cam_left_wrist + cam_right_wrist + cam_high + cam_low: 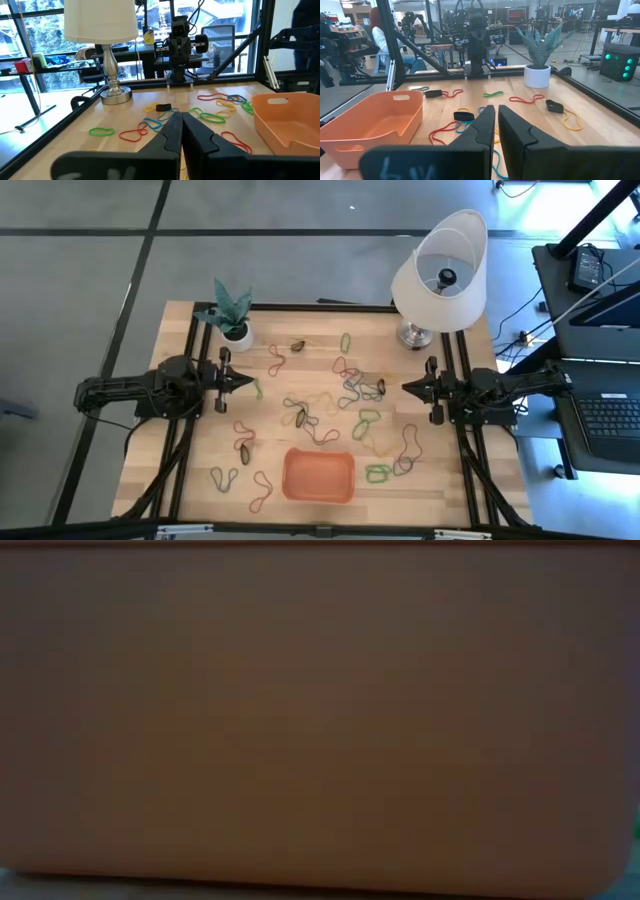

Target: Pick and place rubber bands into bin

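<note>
In the high view the bin [319, 477] sits at the lower centre of the table [180, 480], seemingly empty, so the job looks not yet begun. It lies near the front edge, within reach of both arms, probably so either can drop into it. The bands [340, 405] lie scattered across the middle of the frame, above and to both sides of the bin, none inside it.

The left gripper [243, 381] waits at mid-left, fingers pressed together on nothing. The right gripper [410, 388] mirrors it at mid-right, fingers nearly together with a thin slit, holding nothing. Both point inward at the bands (a ready pose, by the look of it).

The low view shows only a dull orange-brown blur, likely the bin's wall right against the lens.
</note>
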